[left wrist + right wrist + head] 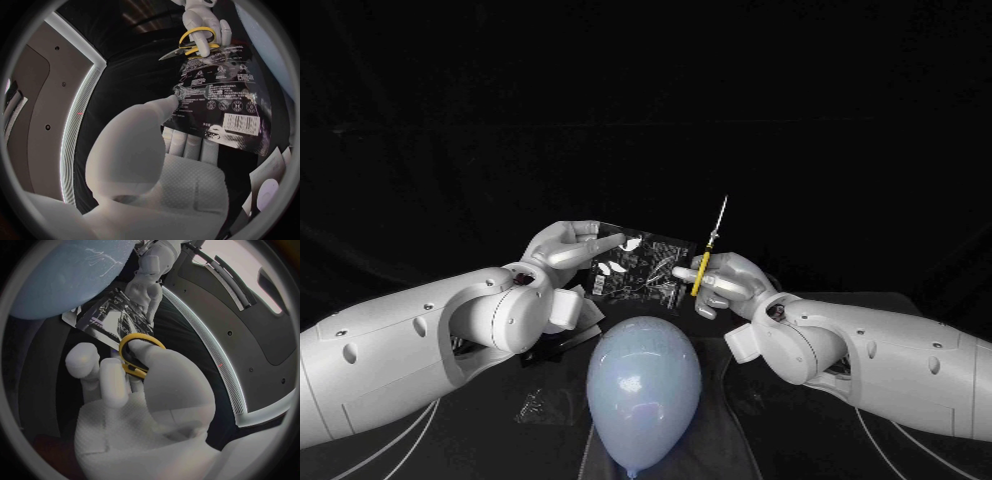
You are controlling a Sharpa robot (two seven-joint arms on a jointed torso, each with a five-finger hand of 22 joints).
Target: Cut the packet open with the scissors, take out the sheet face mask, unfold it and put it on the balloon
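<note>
1. Progress. The packet is held off the table, above the rounded end of the balloon and between the 2 hands. No cut edge can be made out and no sheet mask is visible, so the packet is judged unopened. The cutting step is judged to be in hand. 4 steps are left: cutting, taking out the mask, unfolding it, placing it on the balloon.

2. Hands. The packet is pinched at 1 edge by the left hand, thumb on the printed face. The yellow handles of the scissors are grasped by the right hand, just beside the packet's opposite edge.

3. Orientation. The scissors' long axis stands nearly upright, the tips pointing up and away from the balloon. The blades are seen as 1 thin line, so they are judged closed. The packet's long axis is judged to run from hand to hand. The balloon lies with its long axis running away from the robot, its knot end nearest the robot.
</note>
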